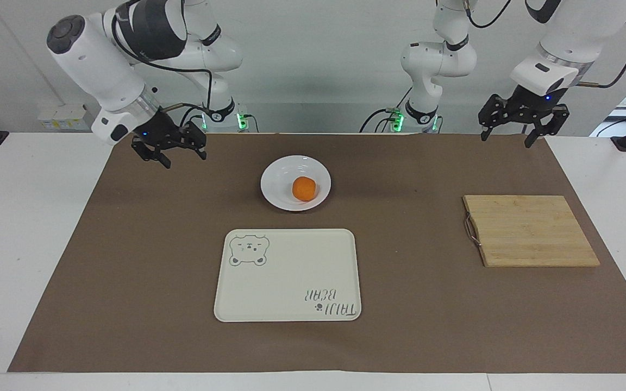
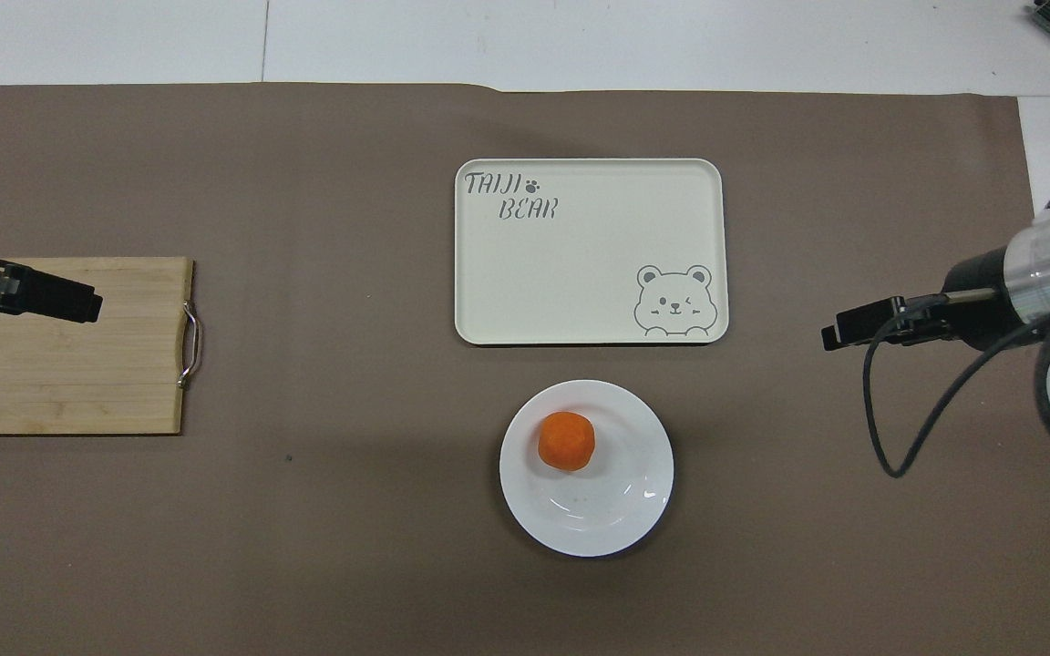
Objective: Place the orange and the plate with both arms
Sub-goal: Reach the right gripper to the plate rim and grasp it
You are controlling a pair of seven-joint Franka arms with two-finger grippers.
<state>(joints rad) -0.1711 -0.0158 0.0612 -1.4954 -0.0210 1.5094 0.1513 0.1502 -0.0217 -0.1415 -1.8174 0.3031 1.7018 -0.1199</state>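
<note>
The orange (image 1: 304, 188) sits in the white plate (image 1: 279, 187), toward the rim on the side farthest from the robots, so that part looks done. The plate stands on the brown mat (image 1: 155, 260) covering the bench, just nearer the robots than the cream bear tray (image 1: 288, 277), close to it but apart from it. If the plate is meant to end on the tray, that move is still to come; the tray carries nothing.

The right gripper (image 1: 174, 153) hangs high over the mat at the right arm's end, with its jaws wide and nothing in them. The left gripper (image 1: 508, 133) is raised over the mat's side edge, above the wooden cutting board (image 1: 530, 231), jaws wide too and holding nothing.
</note>
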